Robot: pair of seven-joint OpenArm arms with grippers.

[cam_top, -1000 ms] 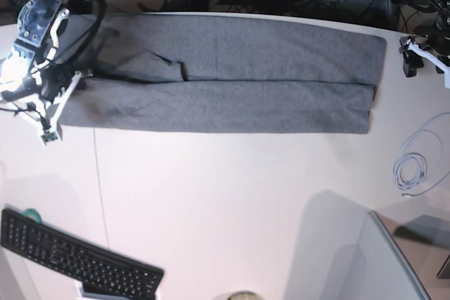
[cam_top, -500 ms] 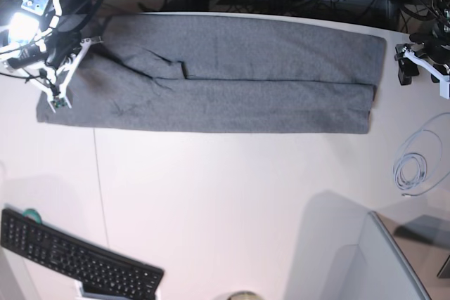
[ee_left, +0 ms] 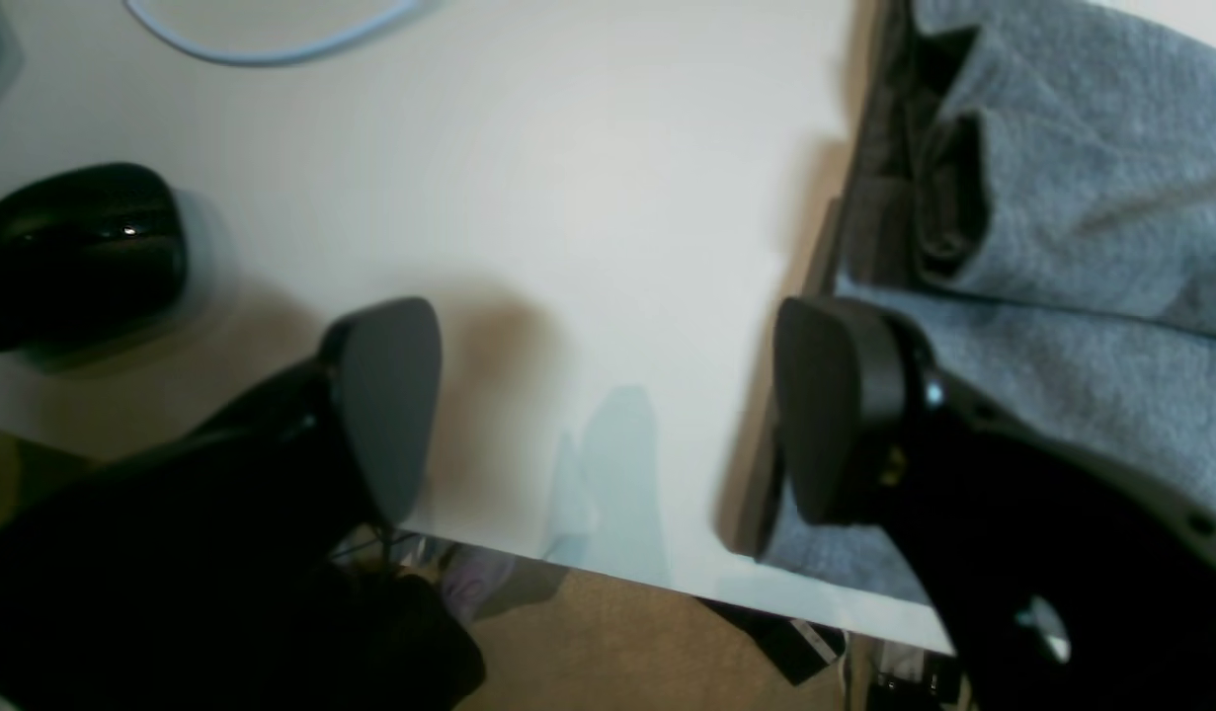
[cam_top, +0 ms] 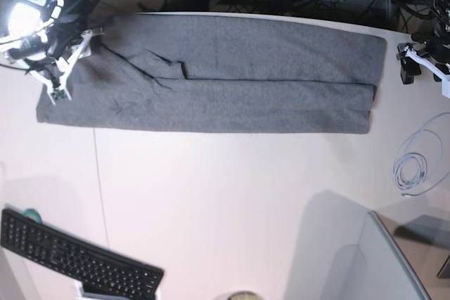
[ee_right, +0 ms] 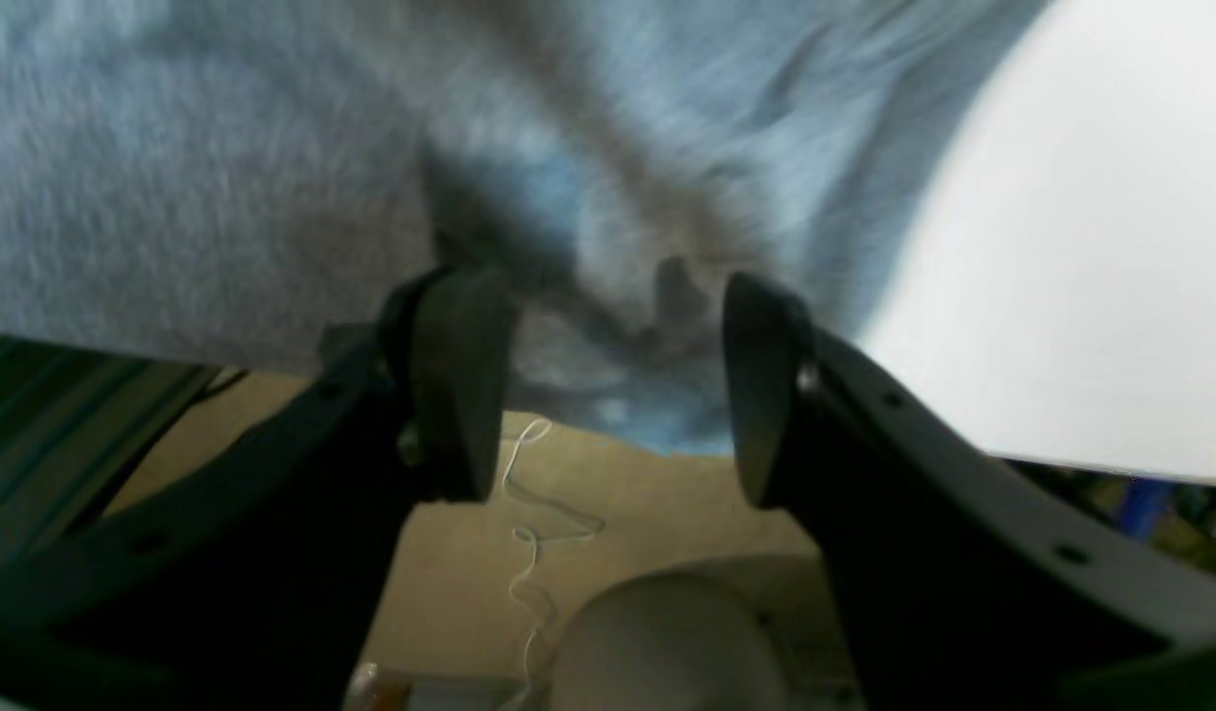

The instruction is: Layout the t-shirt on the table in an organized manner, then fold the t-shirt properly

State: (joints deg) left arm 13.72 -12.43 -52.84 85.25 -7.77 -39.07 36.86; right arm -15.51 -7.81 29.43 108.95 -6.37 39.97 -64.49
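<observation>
Broadly, white worktop (cam_top: pixel 232 194) with a thin dark seam, curved far edge; tan floor and cables beyond it. T-shirt (cam_top: pixel 232 82): grey, folded into a long band along the far side. Keyboard (cam_top: pixel 77 258) at the near corner, partly cut off by the frame; coiled cable (cam_top: pixel 411 170) on the opposite side. Left fingers (ee_left: pixel 608 405) spread wide over bare worktop, one pad (ee_left: pixel 835 405) beside the shirt's end, holding nothing. Right fingers (ee_right: pixel 608 385) parted, empty, with the shirt's edge hanging off the worktop between and behind them. Right wrist view blurred; contact with cloth cannot be told. Black rounded object (ee_left: pixel 74 252) partly out of frame, unidentifiable.
</observation>
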